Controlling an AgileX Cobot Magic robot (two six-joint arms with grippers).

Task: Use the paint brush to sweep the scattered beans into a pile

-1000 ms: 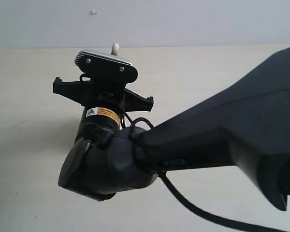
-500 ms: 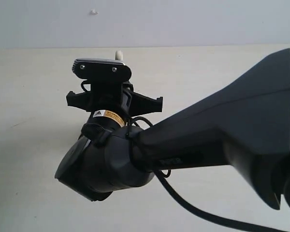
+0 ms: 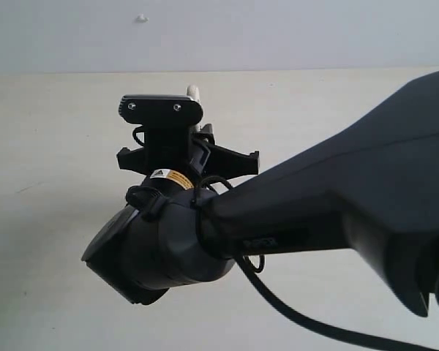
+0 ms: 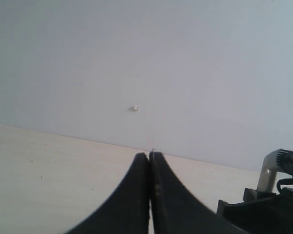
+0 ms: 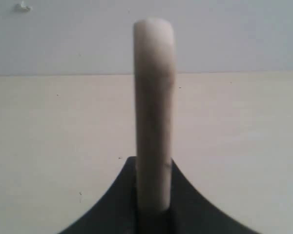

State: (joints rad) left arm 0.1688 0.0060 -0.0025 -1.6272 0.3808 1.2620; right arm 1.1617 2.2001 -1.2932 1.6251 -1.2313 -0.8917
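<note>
In the right wrist view my right gripper is shut on the paint brush's light wooden handle, which stands straight up out of the jaws. Its bristles and metal band are hidden. In the exterior view only the handle's rounded tip shows above the right arm's wrist camera mount. My left gripper is shut with nothing between its fingers, high over the pale table. The beans and any pile are out of view in every frame.
The right arm fills the middle and right of the exterior view, with a black cable trailing below it. The cream table meets a grey wall carrying a small white speck. Part of the right arm shows near my left gripper.
The right arm's wrist has shifted to the right and a little down in the exterior view, carrying the brush handle with it. Both grippers stay shut.
</note>
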